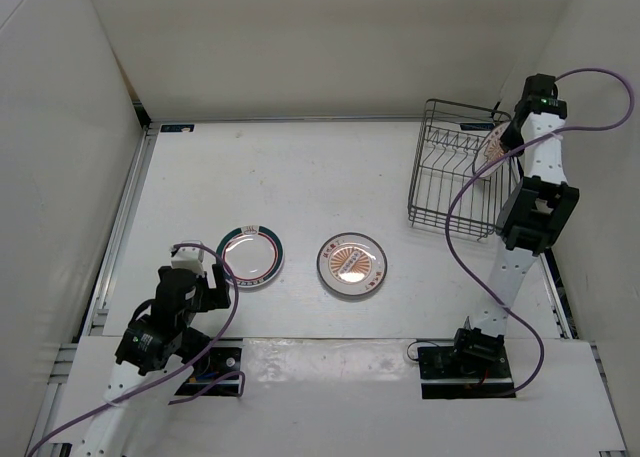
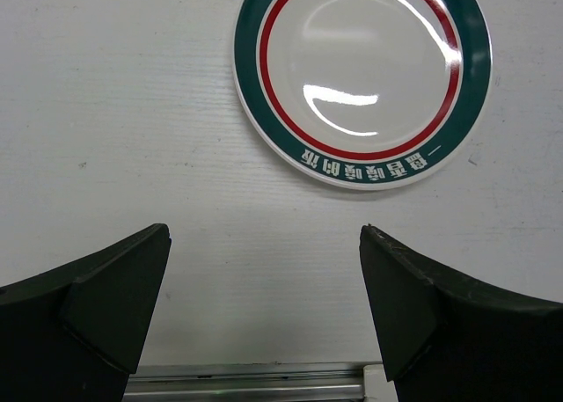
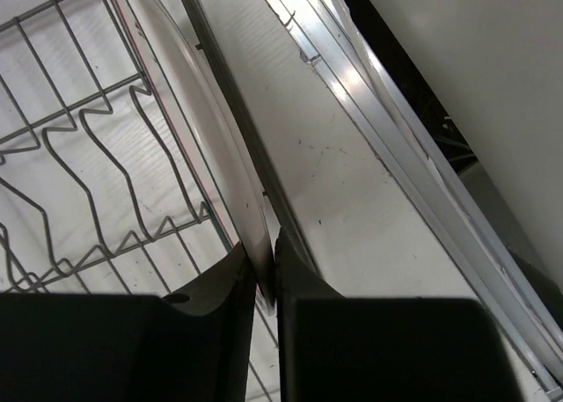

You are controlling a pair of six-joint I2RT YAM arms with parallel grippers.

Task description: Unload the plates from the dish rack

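The green-rimmed plate [image 1: 250, 254] and a sunburst plate [image 1: 352, 264] lie left of the dish rack [image 1: 445, 217]; the right gripper [image 3: 266, 274] pinches the last plate [image 3: 207, 129] there, the left gripper [image 2: 264, 288] spread wide.

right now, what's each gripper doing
left gripper: open, holding nothing
right gripper: shut on the rim of the plate in the dish rack

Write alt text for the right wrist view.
The right gripper pinches the rim of a round white plate standing on edge at the side of the dark wire dish rack; white table lies to its right.
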